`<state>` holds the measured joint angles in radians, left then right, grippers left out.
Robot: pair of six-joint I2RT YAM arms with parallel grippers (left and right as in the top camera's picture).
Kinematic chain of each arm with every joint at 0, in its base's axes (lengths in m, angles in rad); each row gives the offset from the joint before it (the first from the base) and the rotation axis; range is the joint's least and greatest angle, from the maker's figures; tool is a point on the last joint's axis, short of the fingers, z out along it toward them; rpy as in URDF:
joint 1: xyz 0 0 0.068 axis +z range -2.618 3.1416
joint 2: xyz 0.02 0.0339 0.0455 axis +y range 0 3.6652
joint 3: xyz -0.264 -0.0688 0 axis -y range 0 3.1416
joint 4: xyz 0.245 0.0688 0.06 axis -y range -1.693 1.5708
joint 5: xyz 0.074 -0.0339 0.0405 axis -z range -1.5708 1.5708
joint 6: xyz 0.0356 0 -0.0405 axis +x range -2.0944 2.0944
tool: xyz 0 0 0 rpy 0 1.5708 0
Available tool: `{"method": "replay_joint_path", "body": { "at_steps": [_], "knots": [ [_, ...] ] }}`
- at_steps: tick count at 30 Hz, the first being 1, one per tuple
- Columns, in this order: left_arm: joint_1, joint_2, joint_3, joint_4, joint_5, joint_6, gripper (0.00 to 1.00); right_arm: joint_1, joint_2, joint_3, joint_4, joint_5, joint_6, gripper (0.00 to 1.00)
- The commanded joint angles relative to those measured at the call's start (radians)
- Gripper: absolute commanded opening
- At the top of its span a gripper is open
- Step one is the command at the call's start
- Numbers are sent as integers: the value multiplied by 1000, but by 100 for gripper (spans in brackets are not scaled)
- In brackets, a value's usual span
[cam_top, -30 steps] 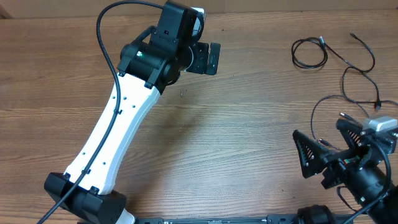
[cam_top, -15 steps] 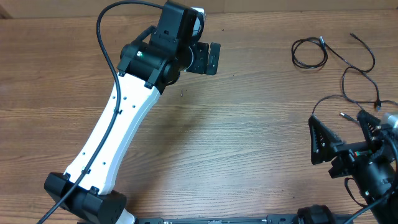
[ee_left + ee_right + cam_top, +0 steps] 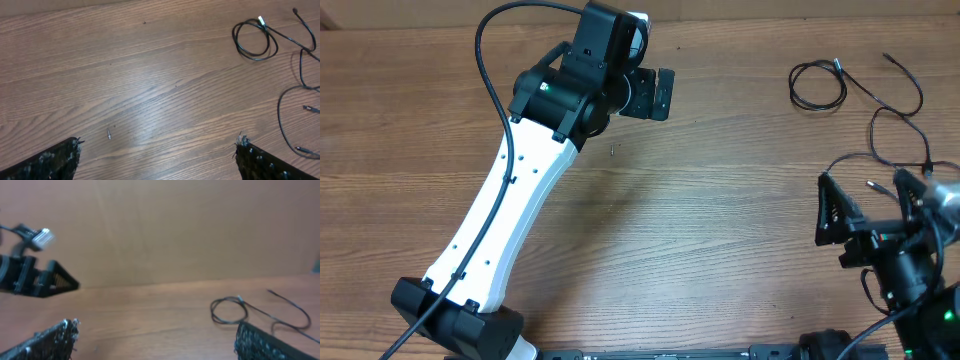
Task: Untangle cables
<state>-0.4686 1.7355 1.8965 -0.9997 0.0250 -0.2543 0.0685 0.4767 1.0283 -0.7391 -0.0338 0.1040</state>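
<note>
jaws on both arms gape wide and empty; the right arm (image 3: 905, 275) sits near the cables (image 3: 817, 107), so a careless sweep could pull loops tighter.

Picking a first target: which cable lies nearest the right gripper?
The loose curved cable beside the right gripper; the small coiled cable lies farther away.

Even, warm light across the desk (image 3: 720, 200), and the overhead view is crisp; the left arm (image 3: 510, 220) drops only a soft, faint shadow to its right. Left wrist view shows a pale sheen mid-desk. Right wrist view is dimmer and smeared throughout, its fingers (image 3: 50, 342) fuzzy in the bottom corners
</note>
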Motion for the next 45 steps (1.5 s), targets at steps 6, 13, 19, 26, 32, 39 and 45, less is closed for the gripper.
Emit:
{"method": "replay_joint_path", "body": {
  "at_steps": [6,13,19,26,32,39,45],
  "knots": [
    [5,5,3,2,-9,11,100,-75,-258,-335,240,18,-5,100],
    [5,5,3,1,-9,11,100,-77,-418,-628,470,2,-5,100],
    [5,5,3,2,-9,11,100,-77,-465,-755,546,-5,-5,100],
    [5,5,3,2,-9,11,100,-77,-474,-865,658,-5,-5,100],
    [5,5,3,2,-9,11,100,-80,-474,-929,675,-5,-5,100],
    [5,5,3,2,-9,11,99,-98,-474,-1004,731,-6,-5,100],
    [5,5,3,1,-9,11,100,-98,-474,-1021,734,-9,-5,100]
  ]
}}
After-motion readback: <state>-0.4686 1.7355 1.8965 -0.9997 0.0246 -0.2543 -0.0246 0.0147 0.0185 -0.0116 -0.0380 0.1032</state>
